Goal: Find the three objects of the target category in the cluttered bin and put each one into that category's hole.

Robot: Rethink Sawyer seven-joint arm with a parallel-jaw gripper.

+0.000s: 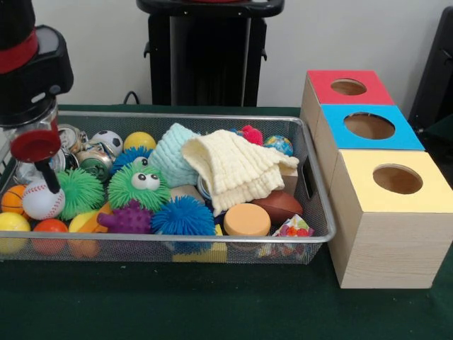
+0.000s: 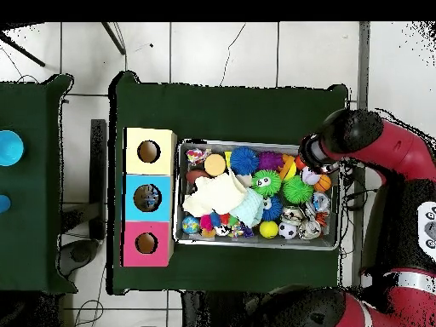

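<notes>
A wire mesh bin (image 1: 177, 239) holds a jumble of toys. At its left end lie a baseball (image 1: 41, 200), a basketball (image 1: 12, 200) and orange and yellow balls (image 1: 49, 228). A soccer ball (image 1: 107, 140), a yellow ball (image 1: 139, 140) and a brown football (image 1: 277, 205) lie further along. My gripper (image 1: 47, 185) hangs at that left end, its tip just above the baseball; its state is unclear. In the overhead view the arm's head (image 2: 319, 153) covers the bin's right end. Three boxes with round holes stand beside the bin: red (image 1: 325, 88), blue (image 1: 336, 131), yellow (image 1: 361, 177).
Spiky green (image 1: 80, 191), blue (image 1: 182, 216) and purple (image 1: 129, 218) toys, a green puff with eyes (image 1: 139, 185), a cream cloth (image 1: 237, 168), a mint knitted cloth (image 1: 172, 152) and an orange disc (image 1: 246, 219) fill the middle. Metal tins (image 1: 71, 136) sit at the back left.
</notes>
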